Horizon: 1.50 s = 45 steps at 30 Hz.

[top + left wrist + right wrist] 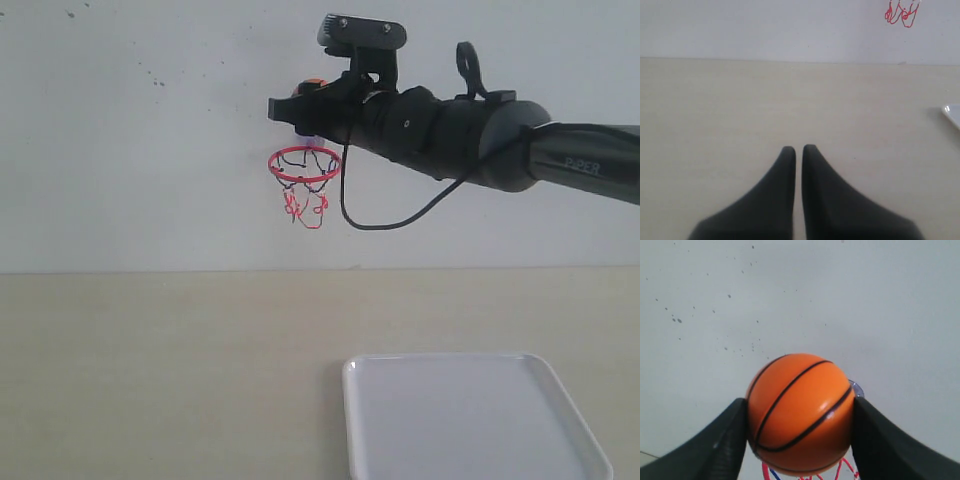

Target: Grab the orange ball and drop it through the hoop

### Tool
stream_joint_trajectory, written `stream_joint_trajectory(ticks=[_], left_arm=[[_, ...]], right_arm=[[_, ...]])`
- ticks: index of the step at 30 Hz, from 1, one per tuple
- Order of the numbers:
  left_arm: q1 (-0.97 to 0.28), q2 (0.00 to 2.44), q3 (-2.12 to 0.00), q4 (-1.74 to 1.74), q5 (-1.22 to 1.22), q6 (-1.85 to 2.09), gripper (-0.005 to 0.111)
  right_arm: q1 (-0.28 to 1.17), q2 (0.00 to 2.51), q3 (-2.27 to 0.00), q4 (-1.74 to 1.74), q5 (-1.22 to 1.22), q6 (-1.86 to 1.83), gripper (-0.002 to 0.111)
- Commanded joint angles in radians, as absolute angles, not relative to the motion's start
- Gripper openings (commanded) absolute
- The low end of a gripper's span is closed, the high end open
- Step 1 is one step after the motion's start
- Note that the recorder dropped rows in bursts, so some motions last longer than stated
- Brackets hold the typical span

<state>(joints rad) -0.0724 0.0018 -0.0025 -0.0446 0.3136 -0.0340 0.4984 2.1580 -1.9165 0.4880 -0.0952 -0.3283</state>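
Note:
The orange ball (799, 412), a mini basketball with black seams, is clamped between the two black fingers of my right gripper (800, 415). In the exterior view only a sliver of the ball (311, 87) shows at the right gripper (300, 105), which hangs just above the hoop (304, 163). The hoop is a red ring with a red and black string net, fixed to the white wall. Its ring (805, 474) peeks out under the ball, and its suction mount (856, 388) sits behind. My left gripper (798, 150) is shut and empty, low over the table.
A white tray (470, 420) lies on the beige table (160, 370) at the front right; its corner (952, 114) shows in the left wrist view. The net's lower strings (902, 14) hang on the wall. A black cable (385, 218) loops beneath the right arm.

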Motion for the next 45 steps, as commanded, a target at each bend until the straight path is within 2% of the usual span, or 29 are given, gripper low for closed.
stream_joint_trajectory(ticks=[1, 11, 13, 15, 17, 20, 21, 37, 45], left_arm=[[-0.079, 0.0, 0.0, -0.04, 0.307, -0.032, 0.004], [-0.079, 0.0, 0.0, -0.04, 0.307, -0.032, 0.004], [-0.079, 0.0, 0.0, -0.04, 0.307, -0.032, 0.004], [-0.079, 0.0, 0.0, -0.04, 0.307, -0.032, 0.004], [-0.079, 0.0, 0.0, -0.04, 0.307, -0.032, 0.004], [-0.079, 0.0, 0.0, -0.04, 0.307, -0.032, 0.004], [-0.079, 0.0, 0.0, -0.04, 0.307, -0.032, 0.004], [-0.079, 0.0, 0.0, -0.04, 0.307, -0.032, 0.004], [-0.079, 0.0, 0.0, -0.04, 0.307, -0.032, 0.004]], right_arm=[[0.5, 2.188, -1.97, 0.488, -0.088, -0.32, 0.0], [0.5, 2.207, -2.014, 0.458, -0.069, -0.323, 0.0], [0.5, 2.207, -2.014, 0.463, -0.067, -0.323, 0.003], [0.5, 2.207, -2.014, 0.463, -0.067, -0.323, 0.013], [0.5, 2.207, -2.014, 0.463, -0.067, -0.325, 0.032], [0.5, 2.207, -2.014, 0.444, -0.086, -0.329, 0.068], [0.5, 2.207, -2.014, 0.43, -0.086, -0.331, 0.071], [0.498, 2.207, -2.014, 0.414, -0.081, -0.322, 0.069], [0.498, 2.195, -2.014, 0.414, 0.063, -0.324, 0.069]])
